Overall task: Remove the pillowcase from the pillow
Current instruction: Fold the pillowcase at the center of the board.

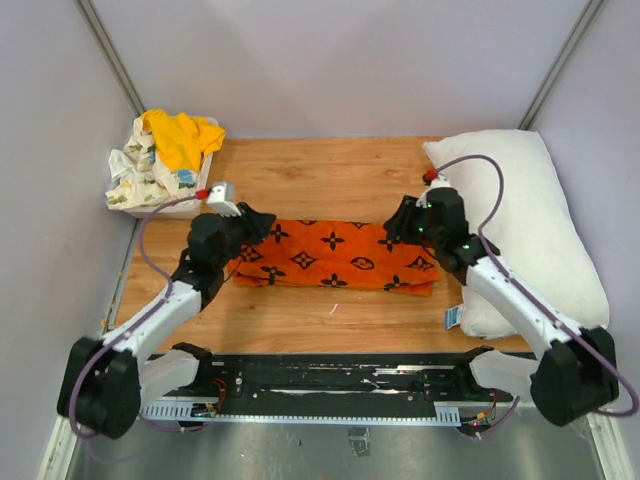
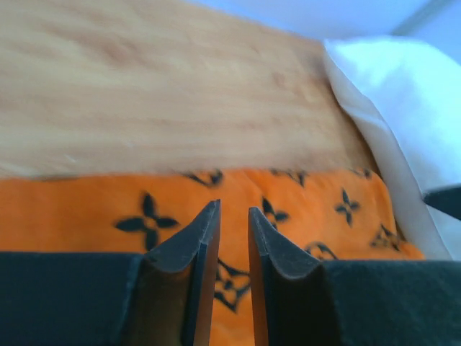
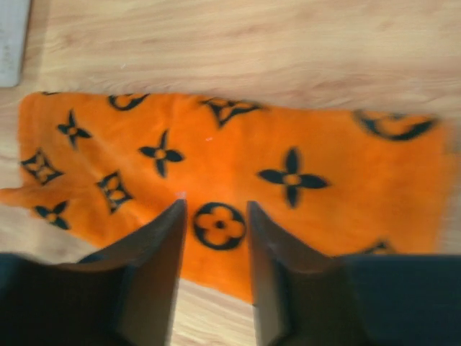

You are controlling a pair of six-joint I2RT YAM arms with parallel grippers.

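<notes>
The orange pillowcase is lying flat on the wooden table, with the white pillow lying bare just beside its right end. The left gripper is hovering over its left end and the right gripper over its right end. Both are standing with jaws parted, gripping nothing.

You are looking past your left gripper, whose two dark fingers are standing a little apart with nothing caught between them; orange cloth is showing through the narrow gap. The pillowcase is lying flat beneath them, spreading across the wooden table. The white pillow is sitting at the upper right, just beyond the pillowcase's far end. A dark shape is poking in at the right edge, too cropped to identify.
</notes>
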